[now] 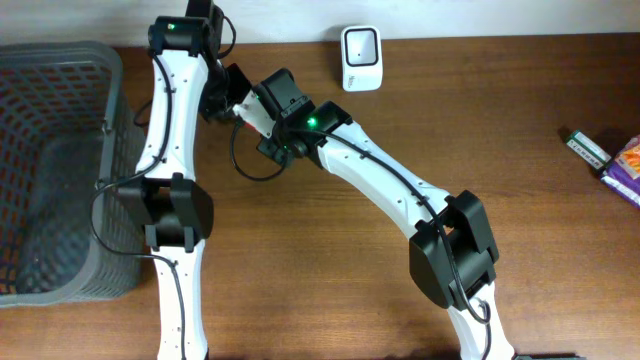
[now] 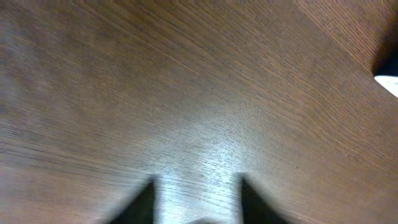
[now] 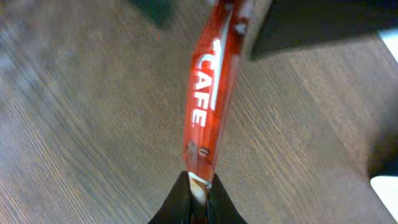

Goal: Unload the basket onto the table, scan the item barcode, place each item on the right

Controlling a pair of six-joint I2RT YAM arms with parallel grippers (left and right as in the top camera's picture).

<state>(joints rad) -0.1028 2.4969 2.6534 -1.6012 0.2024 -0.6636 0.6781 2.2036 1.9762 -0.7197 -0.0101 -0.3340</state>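
The item is a thin red stick sachet (image 3: pixel 208 93) with white "CAFE" lettering. My right gripper (image 3: pixel 199 190) is shut on its near end, and the sachet sticks out away from the fingers above the wooden table. In the overhead view the sachet (image 1: pixel 241 108) is only a small red and white spot where both arms meet, with my right gripper (image 1: pixel 250 106) beside it. There my left gripper (image 1: pixel 226 92) sits just to its left. In the left wrist view that left gripper (image 2: pixel 196 202) stands open with only bare wood between its fingers. The white barcode scanner (image 1: pixel 360 58) stands at the table's back edge.
A grey mesh basket (image 1: pixel 60 170) fills the left side of the table. At the far right lie a green and black packet (image 1: pixel 588 148) and a purple packet (image 1: pixel 628 165). My right arm crosses the middle of the table.
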